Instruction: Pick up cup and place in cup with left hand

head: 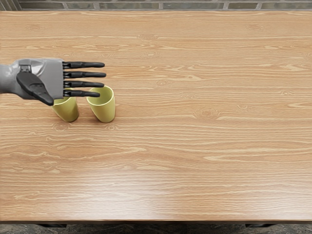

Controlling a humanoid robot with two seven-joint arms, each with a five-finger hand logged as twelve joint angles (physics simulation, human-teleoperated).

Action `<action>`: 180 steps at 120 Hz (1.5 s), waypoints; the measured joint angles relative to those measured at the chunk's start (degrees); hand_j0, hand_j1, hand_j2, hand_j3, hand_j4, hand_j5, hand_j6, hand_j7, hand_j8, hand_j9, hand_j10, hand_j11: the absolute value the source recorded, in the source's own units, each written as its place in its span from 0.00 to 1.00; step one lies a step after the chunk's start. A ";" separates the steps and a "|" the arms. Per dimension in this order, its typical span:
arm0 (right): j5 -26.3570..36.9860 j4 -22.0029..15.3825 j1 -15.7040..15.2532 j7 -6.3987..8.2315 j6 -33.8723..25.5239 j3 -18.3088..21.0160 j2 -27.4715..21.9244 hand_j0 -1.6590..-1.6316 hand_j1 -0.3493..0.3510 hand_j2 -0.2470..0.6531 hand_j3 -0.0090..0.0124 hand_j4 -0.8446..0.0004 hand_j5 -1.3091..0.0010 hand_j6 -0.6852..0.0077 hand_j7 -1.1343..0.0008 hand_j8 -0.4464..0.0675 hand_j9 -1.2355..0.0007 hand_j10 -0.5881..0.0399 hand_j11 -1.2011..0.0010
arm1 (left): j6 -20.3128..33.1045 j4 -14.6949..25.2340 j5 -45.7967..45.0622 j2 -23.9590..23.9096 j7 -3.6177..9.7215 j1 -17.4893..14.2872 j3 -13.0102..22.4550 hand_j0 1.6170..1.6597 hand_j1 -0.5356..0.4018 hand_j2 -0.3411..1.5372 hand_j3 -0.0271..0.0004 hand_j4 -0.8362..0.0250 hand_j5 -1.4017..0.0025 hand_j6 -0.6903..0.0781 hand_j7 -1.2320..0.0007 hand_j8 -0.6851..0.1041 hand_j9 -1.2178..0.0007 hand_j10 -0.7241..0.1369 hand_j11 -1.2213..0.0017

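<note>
We find the left hand (51, 78) reaching in from nine o'clock, held above the left cup (71, 112) and the right cup (104, 111). Its four fingers (87, 75) are released: straight, slightly apart, pointing to three o'clock and grasping nothing. The thumb (36, 88) points between four and five o'clock, its tip overlapping the left cup's rim in our view; we cannot tell whether they touch. The lowest finger crosses in front of the right cup's mouth; contact there cannot be confirmed either. We record both yellow-green cups upright on the wooden table (195, 161), towards its nine o'clock side. The right cup stands at three o'clock from the left cup, near but separate. We note brickwork (209, 6) beyond the twelve o'clock edge
</note>
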State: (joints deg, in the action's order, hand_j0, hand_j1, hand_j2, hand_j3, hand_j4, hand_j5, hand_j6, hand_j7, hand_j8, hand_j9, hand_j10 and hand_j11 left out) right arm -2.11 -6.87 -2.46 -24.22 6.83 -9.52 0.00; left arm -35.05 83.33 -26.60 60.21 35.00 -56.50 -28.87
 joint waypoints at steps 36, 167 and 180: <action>0.00 0.01 0.15 -0.27 -0.06 0.01 0.00 0.04 0.00 0.27 0.42 1.00 1.00 0.99 1.00 0.87 1.00 0.94 1.00 | 0.00 0.89 3.03 -1.43 0.00 -0.93 -0.11 0.96 0.92 0.18 0.99 0.96 0.99 0.88 0.98 0.85 0.98 0.83 0.98; -0.23 -0.07 0.60 -0.30 0.02 -0.07 0.00 0.04 0.00 0.27 0.42 1.00 1.00 0.99 1.00 0.87 1.00 0.94 1.00 | 14.81 -2.91 81.65 -25.36 0.00 -3.35 -3.99 0.96 0.92 0.18 0.99 0.95 0.98 0.87 0.98 0.84 0.98 0.82 0.98; -0.25 -0.07 0.61 -0.30 0.02 -0.07 0.00 0.04 0.00 0.27 0.42 1.00 1.00 0.99 1.00 0.87 1.00 0.94 1.00 | 16.30 -3.58 83.18 -26.19 0.00 -2.49 -3.99 0.96 0.92 0.18 0.99 0.94 0.98 0.87 0.98 0.84 0.98 0.81 0.98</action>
State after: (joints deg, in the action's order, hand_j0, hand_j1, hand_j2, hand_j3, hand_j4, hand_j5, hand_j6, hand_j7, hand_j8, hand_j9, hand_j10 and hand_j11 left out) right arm -2.36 -6.94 -1.85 -24.52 6.85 -9.58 0.00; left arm -18.76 79.74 56.59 34.01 35.00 -58.99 -32.85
